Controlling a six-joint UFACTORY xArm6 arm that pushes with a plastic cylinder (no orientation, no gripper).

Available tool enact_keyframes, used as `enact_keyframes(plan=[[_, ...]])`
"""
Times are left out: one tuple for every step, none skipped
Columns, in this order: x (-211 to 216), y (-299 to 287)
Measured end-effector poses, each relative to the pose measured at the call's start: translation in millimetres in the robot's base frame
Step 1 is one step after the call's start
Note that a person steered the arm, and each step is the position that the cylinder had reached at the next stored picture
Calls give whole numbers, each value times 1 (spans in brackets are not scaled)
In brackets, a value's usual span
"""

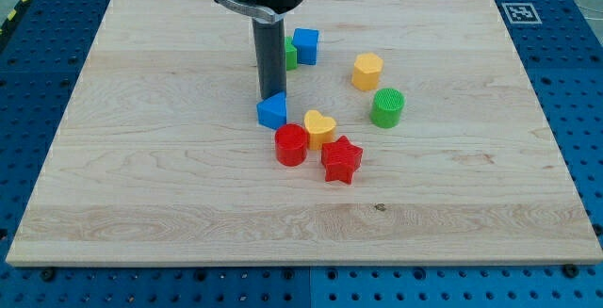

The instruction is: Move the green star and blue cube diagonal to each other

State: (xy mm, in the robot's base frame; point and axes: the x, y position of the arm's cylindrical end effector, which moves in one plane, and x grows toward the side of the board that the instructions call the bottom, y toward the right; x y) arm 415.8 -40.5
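Observation:
The blue cube (305,45) sits near the view's top centre on the wooden board (141,157). A green block (291,56), probably the green star, touches the cube's left side and is mostly hidden behind my rod. My tip (270,98) is just below that pair, right behind a blue triangular block (272,111) and apparently touching its top edge.
A yellow heart (319,127), a red cylinder (291,145) and a red star (341,159) cluster below the blue triangular block. A yellow hexagon (367,71) and a green cylinder (387,107) lie at the view's right.

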Motion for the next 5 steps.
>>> enact_keyframes(plan=[[-29, 0], [-58, 14], [-59, 14], [-64, 27], [-67, 41]])
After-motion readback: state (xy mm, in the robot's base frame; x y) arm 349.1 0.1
